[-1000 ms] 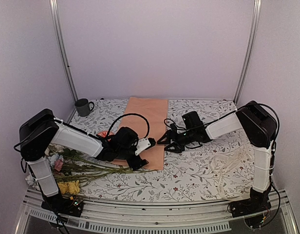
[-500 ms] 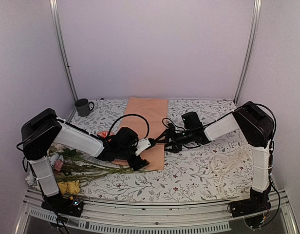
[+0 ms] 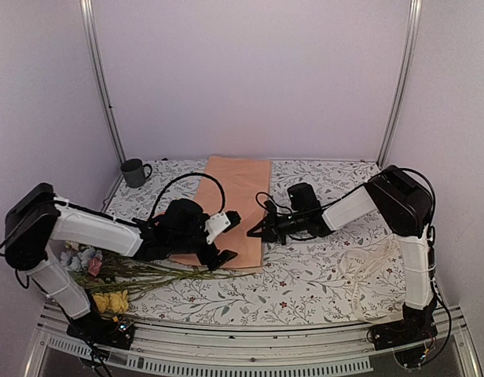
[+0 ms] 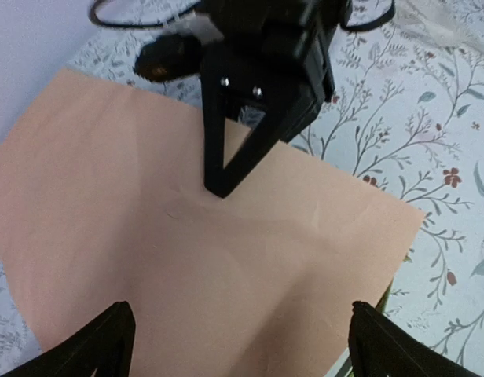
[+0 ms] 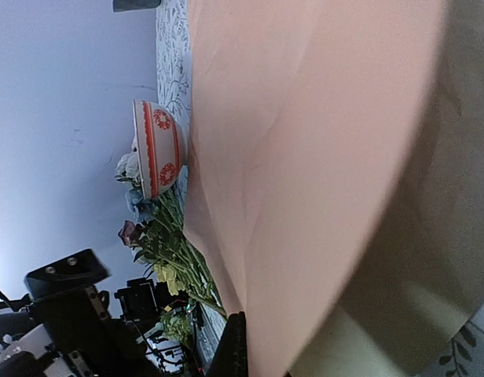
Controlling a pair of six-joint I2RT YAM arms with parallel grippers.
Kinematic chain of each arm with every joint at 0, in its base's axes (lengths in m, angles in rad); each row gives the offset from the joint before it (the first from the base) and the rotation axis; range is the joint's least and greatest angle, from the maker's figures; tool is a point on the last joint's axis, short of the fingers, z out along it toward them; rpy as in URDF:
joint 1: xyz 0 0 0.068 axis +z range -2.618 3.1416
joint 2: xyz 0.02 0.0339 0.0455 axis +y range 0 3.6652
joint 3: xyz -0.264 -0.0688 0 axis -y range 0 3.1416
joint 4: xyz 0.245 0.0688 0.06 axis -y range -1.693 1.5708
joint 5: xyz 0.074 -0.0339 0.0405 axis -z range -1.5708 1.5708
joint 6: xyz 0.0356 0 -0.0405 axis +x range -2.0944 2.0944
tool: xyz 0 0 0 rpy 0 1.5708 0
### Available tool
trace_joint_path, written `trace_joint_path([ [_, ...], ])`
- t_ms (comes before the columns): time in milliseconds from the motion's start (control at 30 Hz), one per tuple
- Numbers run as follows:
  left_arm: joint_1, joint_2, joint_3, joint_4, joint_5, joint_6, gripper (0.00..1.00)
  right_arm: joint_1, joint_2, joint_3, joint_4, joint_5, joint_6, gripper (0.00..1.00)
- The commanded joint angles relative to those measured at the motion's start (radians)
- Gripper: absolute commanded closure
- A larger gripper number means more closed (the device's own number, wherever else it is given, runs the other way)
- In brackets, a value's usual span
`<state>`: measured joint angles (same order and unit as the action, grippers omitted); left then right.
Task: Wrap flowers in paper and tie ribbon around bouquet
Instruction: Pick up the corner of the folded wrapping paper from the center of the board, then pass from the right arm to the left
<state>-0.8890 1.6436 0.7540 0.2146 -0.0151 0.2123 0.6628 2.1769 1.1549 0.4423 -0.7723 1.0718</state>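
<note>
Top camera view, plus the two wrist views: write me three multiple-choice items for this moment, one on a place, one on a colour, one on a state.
1. Where on the table does the mug stand?
A. far left corner
B. near right corner
C. middle of the near edge

2. What colour is the paper?
A. pale blue
B. peach-orange
C. dark green

3. How do the fingers of the right claw stand?
A. spread wide
B. closed around the mug
C. shut together to a point

Answers:
1 A: the mug sits at the back left in the top view.
2 B: the sheet is peach-orange in every view.
3 C: the left wrist view shows its fingers meeting in one tip at the paper.
</note>
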Motion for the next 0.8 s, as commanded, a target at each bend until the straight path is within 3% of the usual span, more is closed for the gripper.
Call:
trace_joint_path([
  [0,-0.048,-0.29,-0.097,0.191,-0.025,0.099,0.01,0.005,-0.178,-0.024,0.022,0.056,0.007,1.0],
  [100,-0.128,-0.368,-0.095,0.132,-0.136,0.224,0.01,0.01,-0.324,-0.062,-0.012,0.125,0.005,1.0],
  [267,-0.179,-0.357,-0.039,-0.001,-0.169,0.336,0.01,0.03,-0.482,-0.084,-0.074,0.222,0.025,1.0],
  [467,-0.166,-0.271,0.03,0.102,-0.404,0.355,0.01,0.075,-0.597,-0.037,-0.226,0.314,-0.042,1.0],
  [633,-0.126,-0.237,0.041,0.167,-0.354,0.288,0.01,0.084,-0.664,-0.012,-0.321,0.328,-0.094,1.0],
  [700,-0.114,-0.228,0.026,0.216,-0.347,0.258,0.08,0.084,-0.689,0.001,-0.363,0.335,-0.122,1.0],
  [767,-0.099,-0.216,0.036,0.205,-0.289,0.215,0.28,0.088,-0.707,0.013,-0.422,0.35,-0.149,1.0],
])
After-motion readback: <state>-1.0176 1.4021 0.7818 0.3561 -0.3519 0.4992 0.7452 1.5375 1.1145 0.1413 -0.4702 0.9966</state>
